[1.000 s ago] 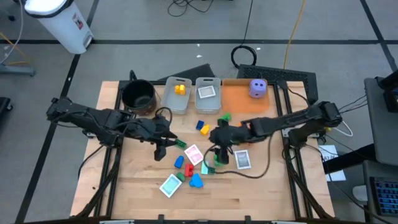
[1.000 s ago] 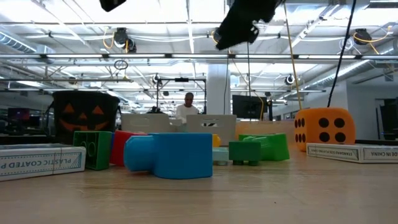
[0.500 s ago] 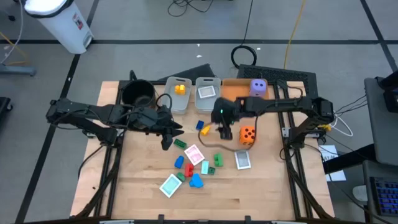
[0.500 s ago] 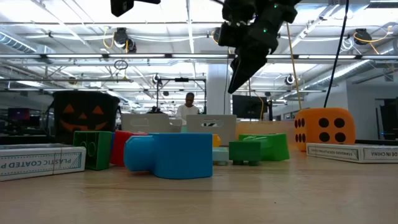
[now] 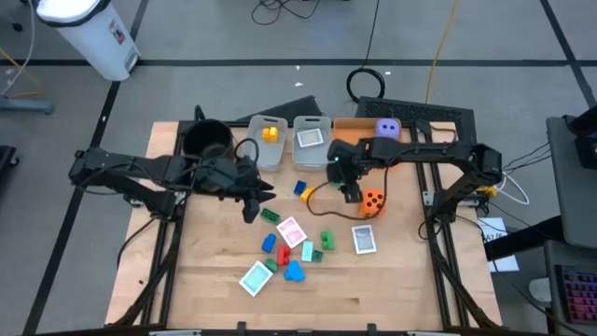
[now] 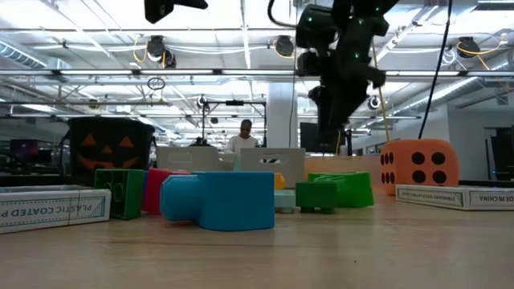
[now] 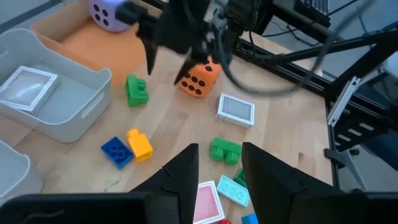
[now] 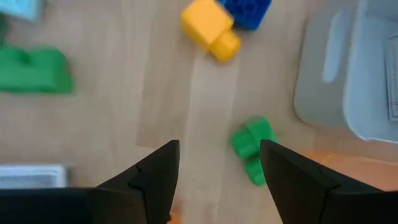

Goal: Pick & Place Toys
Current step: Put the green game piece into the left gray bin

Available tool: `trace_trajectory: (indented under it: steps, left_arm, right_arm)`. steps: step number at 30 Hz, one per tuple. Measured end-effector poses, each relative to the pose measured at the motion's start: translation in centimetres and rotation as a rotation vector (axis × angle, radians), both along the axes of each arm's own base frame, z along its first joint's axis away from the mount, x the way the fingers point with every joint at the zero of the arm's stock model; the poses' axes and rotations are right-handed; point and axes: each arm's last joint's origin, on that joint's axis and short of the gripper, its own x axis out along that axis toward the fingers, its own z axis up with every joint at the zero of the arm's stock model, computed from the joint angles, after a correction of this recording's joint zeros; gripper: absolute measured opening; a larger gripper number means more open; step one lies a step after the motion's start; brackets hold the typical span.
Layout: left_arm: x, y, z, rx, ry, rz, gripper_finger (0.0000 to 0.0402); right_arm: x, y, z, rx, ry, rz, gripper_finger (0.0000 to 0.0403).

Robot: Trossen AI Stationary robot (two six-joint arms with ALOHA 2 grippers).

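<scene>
My right gripper [image 5: 350, 189] is open and empty above the table, just left of the orange die [image 5: 372, 202]. In the right wrist view [image 8: 217, 168] a green block [image 8: 252, 148] lies on the wood below it, with a yellow block [image 8: 210, 28] and a blue block [image 8: 252, 11] farther on. My left gripper [image 5: 250, 203] is open and empty above the table's left middle, and its wrist view [image 7: 217, 158] shows the blocks and cards beyond it. The purple die [image 5: 387, 131] rests on the orange tray [image 5: 359, 142]. Several blocks and cards [image 5: 291, 231] lie on the table's middle.
Two clear bins stand at the far edge, one [image 5: 266, 140] with a yellow block, one [image 5: 312, 140] with a card. A black pot [image 5: 207, 142] stands at the far left. A cable [image 5: 322, 207] trails from the right arm over the table. Bare wood lies along the near edge.
My right gripper has gone from over the blocks at the table's middle toward the far edge, then a little to the right, ending beside the orange die. My left gripper has shifted a little toward the far edge. The toys have stayed in place.
</scene>
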Motion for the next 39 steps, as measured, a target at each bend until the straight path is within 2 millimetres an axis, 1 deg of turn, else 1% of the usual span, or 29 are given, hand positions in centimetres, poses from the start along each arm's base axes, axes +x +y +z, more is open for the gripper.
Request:
trace_trajectory:
  steps: [3, 6, 10, 16, 22, 28, 39]
  left_arm:
    - [0.0, 0.3, 0.0, 0.01, 0.001, 0.004, 0.0127]
    - [0.1, 0.6, 0.0, 0.012, 0.002, 0.015, 0.0127]
    - [0.1, 0.9, 0.0, 0.007, 0.004, 0.001, 0.0127]
    - [0.1, 1.2, 0.0, -0.005, 0.006, -0.006, 0.0127]
    - [0.1, 1.2, 0.0, 0.001, 0.01, -0.01, 0.0127]
    - [0.1, 1.2, -0.1, 0.001, 0.013, -0.011, 0.0127]
    - [0.1, 1.2, -0.1, 0.008, 0.014, -0.015, 0.0127]
  right_arm:
    - [0.2, 0.2, -0.7, -0.07, 0.035, 0.021, 0.0219]
    - [0.9, 0.0, -0.8, -0.099, 0.0, 0.023, 0.0219]
    - [1.5, -0.3, -2.2, -0.102, 0.034, 0.039, 0.0219]
    - [2.2, -0.6, -3.7, -0.105, 0.053, 0.056, 0.0219]
    - [2.3, -1.4, -5.1, -0.094, 0.113, 0.057, 0.0219]
    - [2.1, -2.4, -5.5, -0.152, 0.142, 0.052, 0.0219]
    - [1.5, -3.6, -5.5, -0.159, 0.173, 0.083, 0.0219]
